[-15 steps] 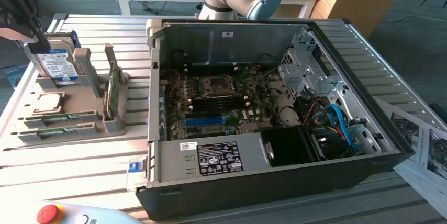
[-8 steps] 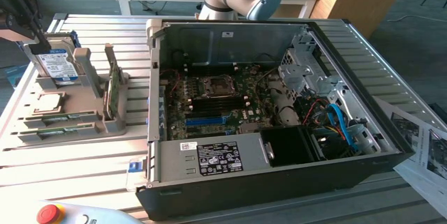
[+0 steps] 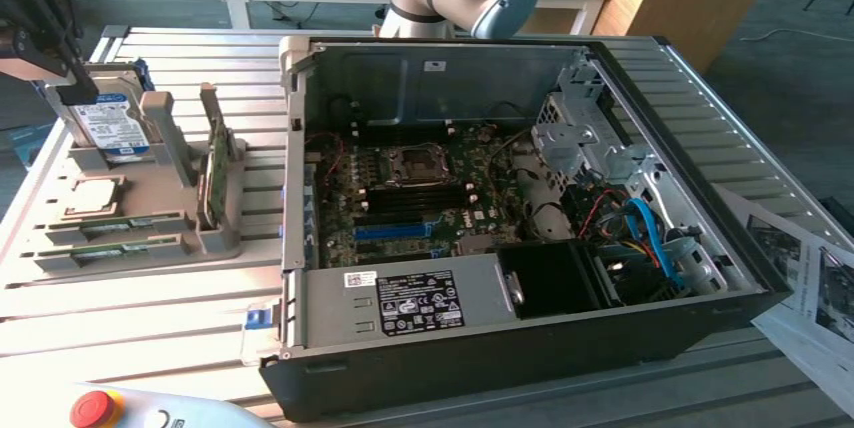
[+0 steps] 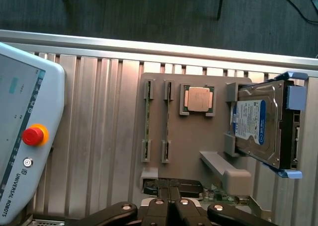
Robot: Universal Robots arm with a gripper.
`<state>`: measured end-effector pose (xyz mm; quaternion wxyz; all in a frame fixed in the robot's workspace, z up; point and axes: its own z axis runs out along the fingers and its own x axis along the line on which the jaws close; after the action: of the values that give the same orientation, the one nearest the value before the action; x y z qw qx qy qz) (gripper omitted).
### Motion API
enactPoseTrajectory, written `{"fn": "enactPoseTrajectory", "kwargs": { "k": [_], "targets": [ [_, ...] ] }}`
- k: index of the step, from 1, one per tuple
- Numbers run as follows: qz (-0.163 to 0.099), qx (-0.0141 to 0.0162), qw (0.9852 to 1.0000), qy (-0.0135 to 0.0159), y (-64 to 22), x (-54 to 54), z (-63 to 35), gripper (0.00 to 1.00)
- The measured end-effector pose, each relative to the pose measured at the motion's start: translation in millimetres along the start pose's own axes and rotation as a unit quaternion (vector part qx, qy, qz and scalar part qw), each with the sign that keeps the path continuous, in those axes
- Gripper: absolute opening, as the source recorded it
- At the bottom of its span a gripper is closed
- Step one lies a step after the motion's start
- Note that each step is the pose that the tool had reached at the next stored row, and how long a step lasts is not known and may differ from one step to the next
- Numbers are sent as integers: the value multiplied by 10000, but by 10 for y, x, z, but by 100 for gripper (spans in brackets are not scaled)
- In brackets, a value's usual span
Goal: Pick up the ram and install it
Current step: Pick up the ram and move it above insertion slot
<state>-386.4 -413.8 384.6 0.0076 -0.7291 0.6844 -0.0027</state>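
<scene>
Two ram sticks, thin green boards, sit on edge in the slots of a grey fixture tray (image 3: 200, 243); one ram stick (image 3: 118, 223) (image 4: 147, 119) is beside the other (image 3: 110, 249) (image 4: 167, 119). My gripper (image 3: 78, 88) (image 4: 171, 208) hangs well above the tray, near the hard drive end, apart from the sticks. Its fingers (image 4: 160, 211) are pressed together, shut, with nothing between them. The open computer case (image 3: 534, 338) lies at the exterior view's right of the tray, with the motherboard (image 3: 400, 188) exposed inside.
The tray also holds a blue-labelled hard drive (image 3: 110, 126) (image 4: 261, 124), a processor chip (image 3: 88, 195) (image 4: 197, 99) and a broader green card on edge (image 3: 214, 173). A teach pendant with a red stop button (image 3: 91, 407) (image 4: 33, 135) lies near the tray. Papers (image 3: 814, 288) lie beside the case.
</scene>
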Motion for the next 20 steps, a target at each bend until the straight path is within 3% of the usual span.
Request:
{"fn": "enactPoseTrajectory", "kwargs": {
  "k": [20],
  "targets": [
    [0, -1, 10000, -11, 4, 2, 252, 11]
  ]
}}
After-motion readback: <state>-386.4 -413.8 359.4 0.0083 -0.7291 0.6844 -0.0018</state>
